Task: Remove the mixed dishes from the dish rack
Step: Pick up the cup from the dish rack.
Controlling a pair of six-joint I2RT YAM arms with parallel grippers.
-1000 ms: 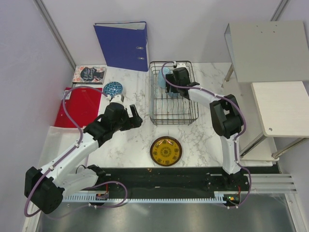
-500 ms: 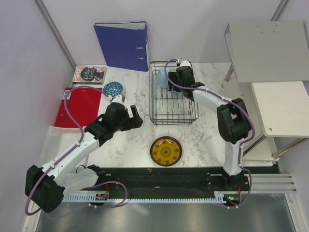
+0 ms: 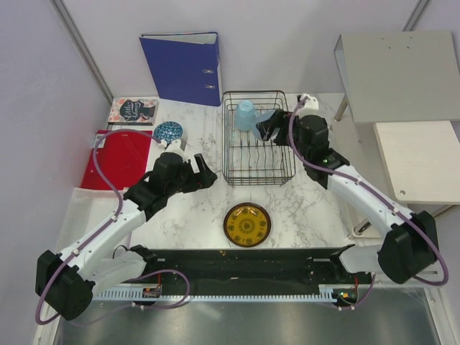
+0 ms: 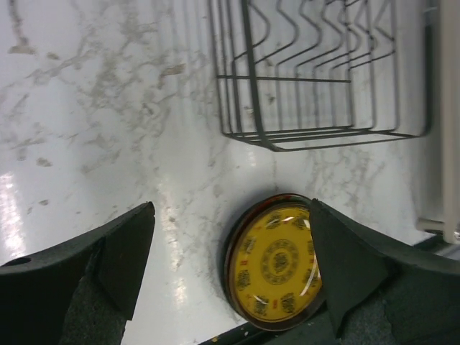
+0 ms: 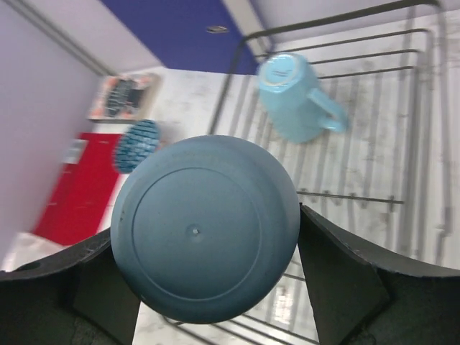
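At the rack's (image 3: 259, 180) upper right edge, the right end effector (image 3: 269, 129) is clenched around a cup (image 5: 205, 226); half a second ago it was deeper inside the rack, and its elbow has since swung to the lower right. A second cup (image 3: 246, 115) lies in the rack's upper part. Left of the rack, the left end effector (image 3: 203, 171) hovers spread wide and empty over the worktop (image 3: 194, 208).

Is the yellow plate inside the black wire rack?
No, the yellow plate lies flat on the marble table, in front of the dish rack and outside its wires.
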